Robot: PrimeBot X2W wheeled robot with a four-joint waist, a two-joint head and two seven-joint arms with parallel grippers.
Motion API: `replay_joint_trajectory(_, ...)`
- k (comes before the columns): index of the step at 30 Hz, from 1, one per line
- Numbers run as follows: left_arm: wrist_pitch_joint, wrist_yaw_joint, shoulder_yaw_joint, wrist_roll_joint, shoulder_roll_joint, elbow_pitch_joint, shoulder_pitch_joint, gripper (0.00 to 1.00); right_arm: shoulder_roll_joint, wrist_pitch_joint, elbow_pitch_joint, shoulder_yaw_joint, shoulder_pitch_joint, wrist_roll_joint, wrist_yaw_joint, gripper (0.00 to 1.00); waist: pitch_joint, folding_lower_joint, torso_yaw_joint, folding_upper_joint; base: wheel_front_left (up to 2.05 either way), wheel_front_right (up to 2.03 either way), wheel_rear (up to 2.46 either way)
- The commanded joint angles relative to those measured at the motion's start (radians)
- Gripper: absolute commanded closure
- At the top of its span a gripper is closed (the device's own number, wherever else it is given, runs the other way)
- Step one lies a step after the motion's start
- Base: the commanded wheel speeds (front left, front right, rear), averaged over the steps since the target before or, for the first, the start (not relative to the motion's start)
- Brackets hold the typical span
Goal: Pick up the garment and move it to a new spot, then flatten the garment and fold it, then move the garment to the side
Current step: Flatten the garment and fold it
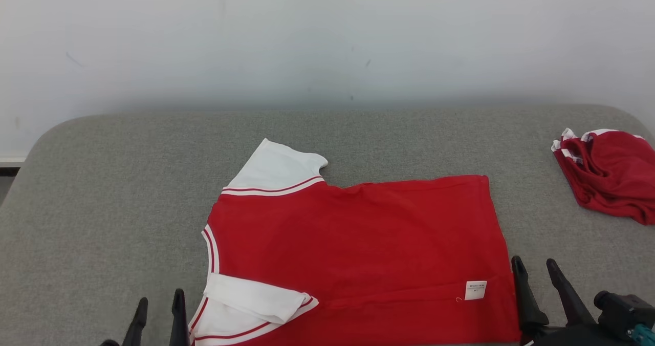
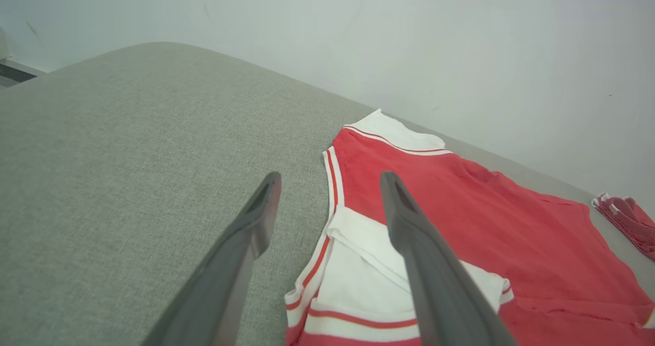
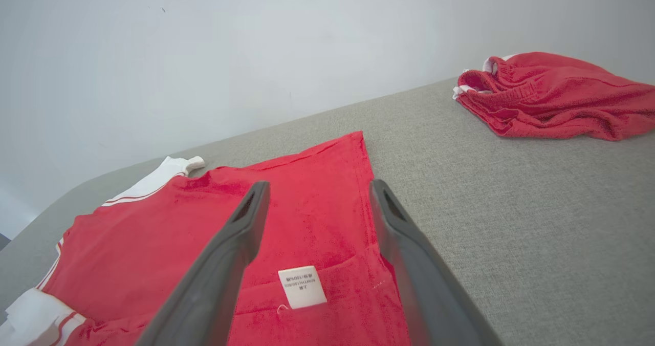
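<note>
A red T-shirt (image 1: 358, 243) with white sleeves and striped trim lies spread on the grey surface, collar to the left, hem to the right. Its near edge is folded over, showing a white label (image 1: 475, 290); the label (image 3: 302, 286) also faces the right wrist view. The near sleeve (image 1: 245, 305) is folded back on itself. My left gripper (image 1: 157, 305) stands open at the lower left beside that sleeve, and in its own wrist view the shirt's edge shows between the fingers. My right gripper (image 1: 535, 266) is open at the hem's near corner, beside the shirt (image 3: 317, 208).
A second red garment (image 1: 609, 174) with white trim lies crumpled at the far right edge, seen as a bunched heap (image 3: 552, 95) in the right wrist view. The grey padded table (image 1: 102, 208) has rounded corners and a pale wall behind it.
</note>
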Motion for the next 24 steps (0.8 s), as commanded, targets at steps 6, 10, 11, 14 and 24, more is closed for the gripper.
replay_joint_trajectory(6, -0.004, -0.018, 0.057, 0.126, -0.042, -0.085, -0.041, 0.0, 0.019, -0.094, -0.032, 0.026, -0.04, -0.046, -0.003, 0.0, -0.01, 0.0, -0.008, 0.0, 0.0, 0.0, 0.0)
replay_joint_trajectory(10, -0.004, -0.052, 0.058, 0.233, -0.036, -0.102, -0.068, 0.0, 0.016, -0.147, -0.03, 0.06, -0.061, -0.079, -0.003, 0.0, -0.015, 0.0, -0.023, 0.0, 0.0, 0.0, 0.0)
replay_joint_trajectory(11, -0.004, -0.051, 0.061, 0.248, -0.037, -0.103, -0.068, 0.0, 0.016, -0.156, -0.028, 0.062, -0.064, -0.084, -0.003, 0.0, -0.016, 0.0, -0.027, 0.0, 0.0, 0.0, 0.0)
replay_joint_trajectory(14, -0.004, -0.061, 0.075, 0.279, -0.042, -0.111, -0.067, 0.0, 0.025, -0.178, -0.023, 0.065, -0.069, -0.095, -0.003, 0.0, -0.018, 0.0, -0.037, 0.0, 0.0, 0.0, 0.0)
replay_joint_trajectory(24, -0.004, -0.084, 0.128, 0.313, -0.056, -0.137, -0.02, 0.0, 0.034, -0.195, -0.015, 0.085, -0.049, -0.126, -0.003, 0.0, -0.021, 0.0, -0.038, 0.0, 0.0, 0.0, 0.0)
